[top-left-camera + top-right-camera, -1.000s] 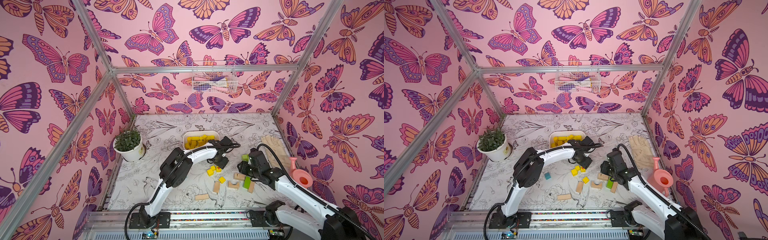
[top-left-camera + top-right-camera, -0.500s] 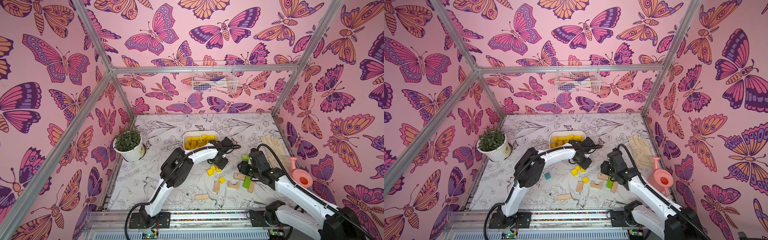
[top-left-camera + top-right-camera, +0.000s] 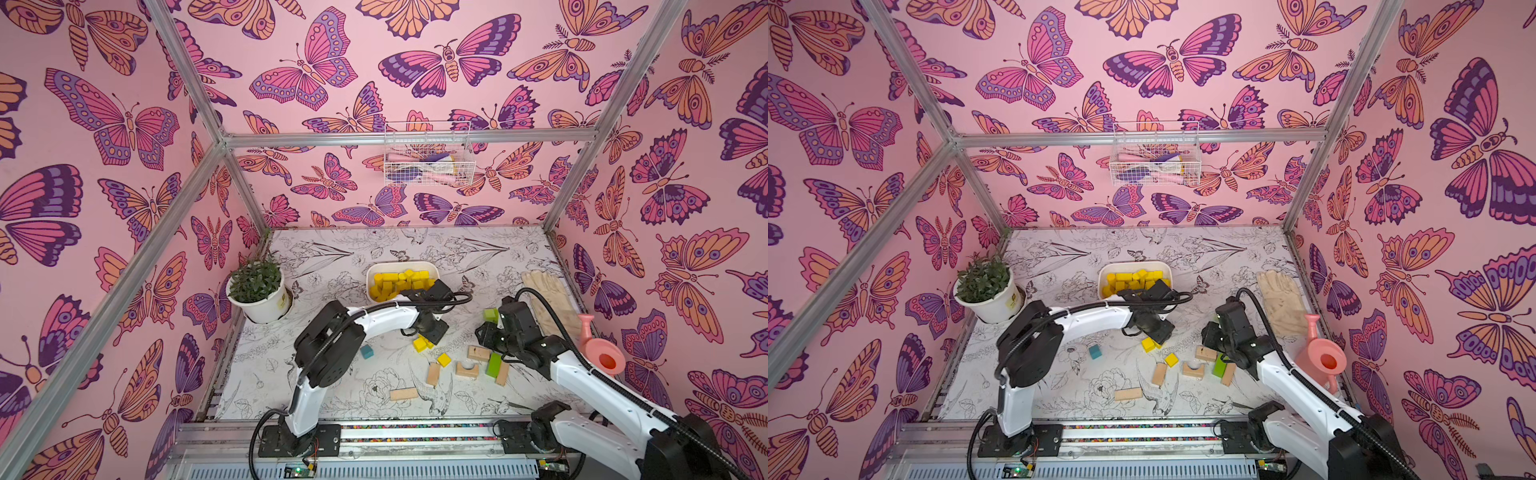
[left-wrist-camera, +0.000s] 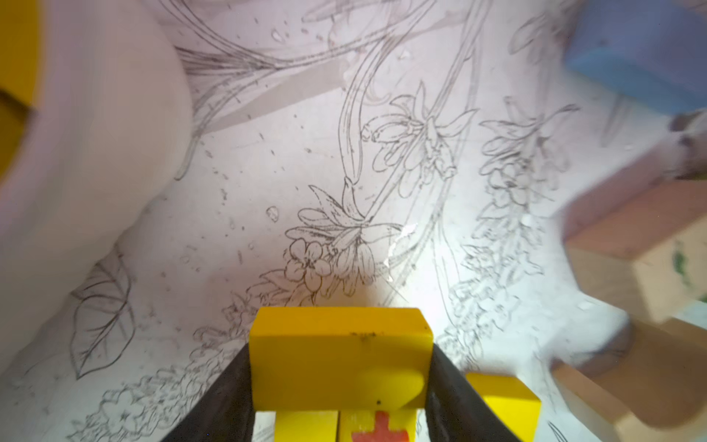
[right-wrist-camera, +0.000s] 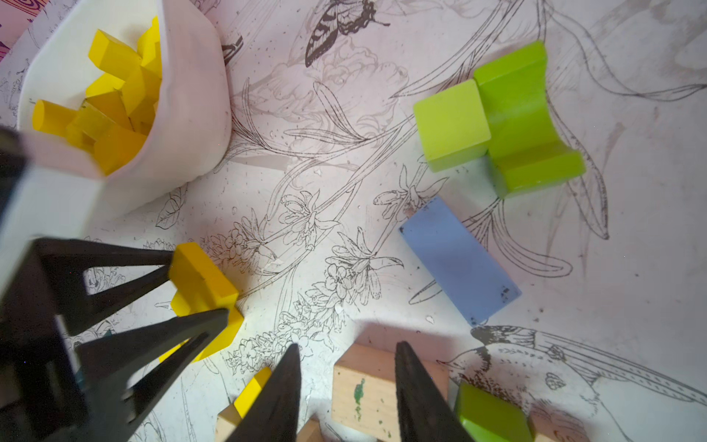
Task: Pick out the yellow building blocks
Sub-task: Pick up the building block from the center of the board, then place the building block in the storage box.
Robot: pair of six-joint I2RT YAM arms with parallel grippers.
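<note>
The step in hand looks like the pick of one more yellow block. The left gripper point(image 4: 340, 346) is clenched on a yellow block point(image 4: 336, 367), its jaws pressed to two opposite faces, low over the tabletop point(image 4: 267, 172). Whether the block has left the surface cannot be told. Close beneath it lie more yellow pieces, among them a red-cross cube point(image 4: 378, 432). In a top view a white bowl point(image 3: 401, 263), heaped with yellow blocks, sits near at about 12 o'clock from that gripper, and a lone yellow cube point(image 3: 444, 359) lies at about 5 o'clock. The right gripper point(image 5: 348, 367) hangs with jaws parted over a tan block point(image 5: 363, 386), apparently grasping nothing. The next move probably calls for lifting clear of the neighbours, carrying toward 12 o'clock past the bowl's rim, then releasing.
</note>
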